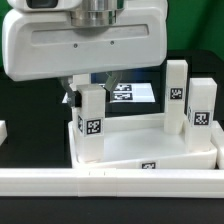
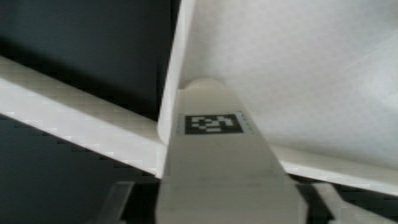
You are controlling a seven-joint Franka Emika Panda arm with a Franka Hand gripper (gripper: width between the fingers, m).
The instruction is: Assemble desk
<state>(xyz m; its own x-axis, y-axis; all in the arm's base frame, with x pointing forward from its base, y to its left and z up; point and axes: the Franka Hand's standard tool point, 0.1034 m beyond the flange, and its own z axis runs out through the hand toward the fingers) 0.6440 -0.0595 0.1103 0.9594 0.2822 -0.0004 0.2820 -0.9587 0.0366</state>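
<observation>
Tabletop (image 1: 140,150) and legs (image 1: 90,125): smooth matt white plastic; table (image 1: 20,105) matt black.

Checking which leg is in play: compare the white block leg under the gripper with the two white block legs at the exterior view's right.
The gripped white block leg sits between the gripper fingers; the right-hand white block legs stand free. The gripped leg stands nearer the camera, the right-hand legs farther back. All are upright, white and tagged.

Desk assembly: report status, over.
Gripper shut on leg, upright at tabletop near corner. Two legs standing at the exterior view's right. Nothing visibly blocking.
</observation>
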